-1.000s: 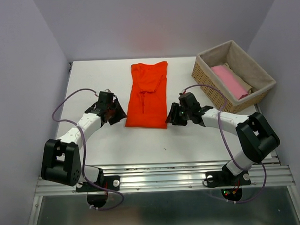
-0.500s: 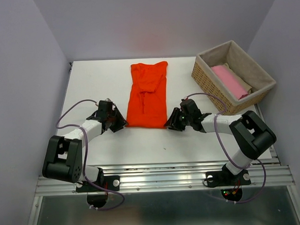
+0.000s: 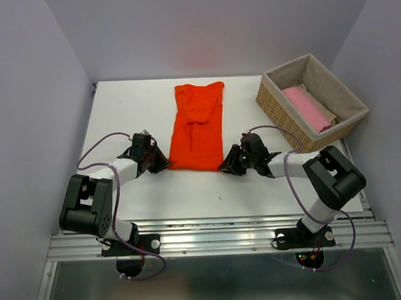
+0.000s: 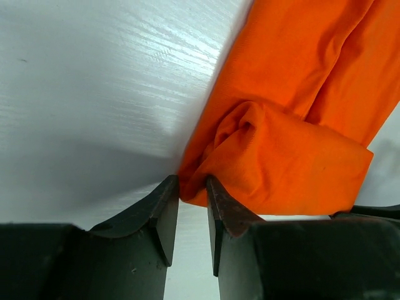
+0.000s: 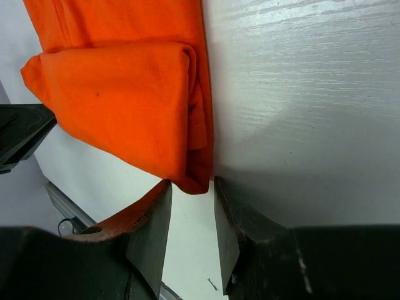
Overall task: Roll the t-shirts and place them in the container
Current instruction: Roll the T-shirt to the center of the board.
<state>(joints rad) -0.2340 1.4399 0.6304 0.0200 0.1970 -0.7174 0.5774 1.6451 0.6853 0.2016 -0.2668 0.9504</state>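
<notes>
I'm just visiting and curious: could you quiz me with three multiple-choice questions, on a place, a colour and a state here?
1. Where does the wicker basket stand on the table? A far right corner; B far left corner; C near edge, between the arms.
2. What colour is the shirt spread on the table? A pink; B orange-red; C beige.
3. How is that shirt's near end? A one flat layer; B doubled over itself; C hanging off the table.
Answers: 1 A, the top view shows it far right. 2 B, it is orange-red in every view. 3 B, both wrist views show a folded-over lip.
</notes>
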